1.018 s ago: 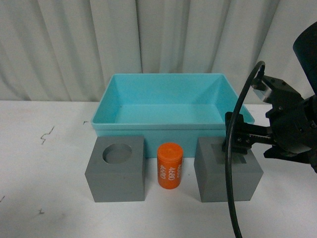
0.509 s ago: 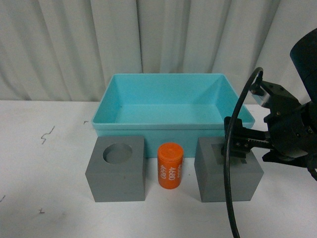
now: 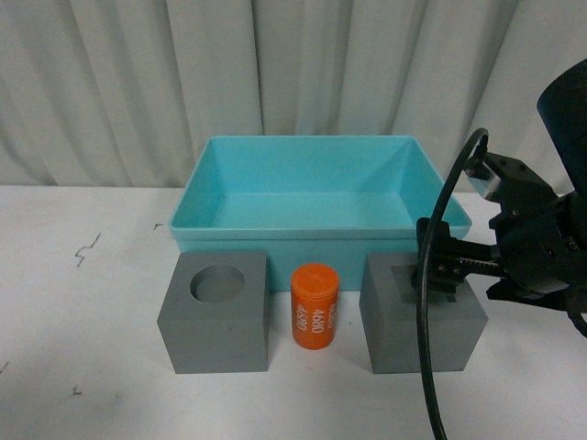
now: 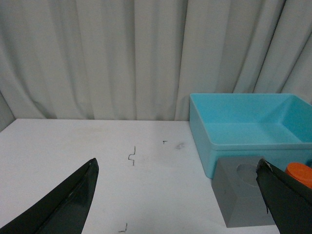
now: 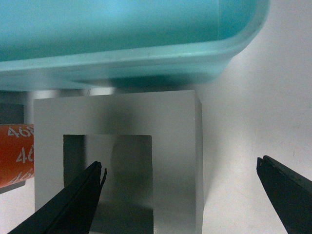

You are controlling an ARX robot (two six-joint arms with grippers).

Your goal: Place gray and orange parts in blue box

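My right end effector (image 3: 440, 268) has eased slightly down and inward over the last second. It now sits low over the matte gray plastic cube with the square recess (image 3: 420, 321). Its fingers are spread wide. In the right wrist view one fingertip (image 5: 90, 183) hangs over the recess and the other (image 5: 282, 183) lies beyond the cube's outer face, so they bracket that wall without gripping it. The cube has not shifted. It rests on the white desk (image 3: 92, 302) just in front of the large turquoise-blue plastic box (image 3: 312, 240), in which nothing lies yet.

I judge the grasp is nearly lined up, with closing and lifting still to do. The small orange cylinder with white numbers (image 3: 315, 307) and the gray cube with the round recess (image 3: 215, 316) stand untouched in the same row. My left end effector (image 4: 178, 163) is spread open too, holding nothing.
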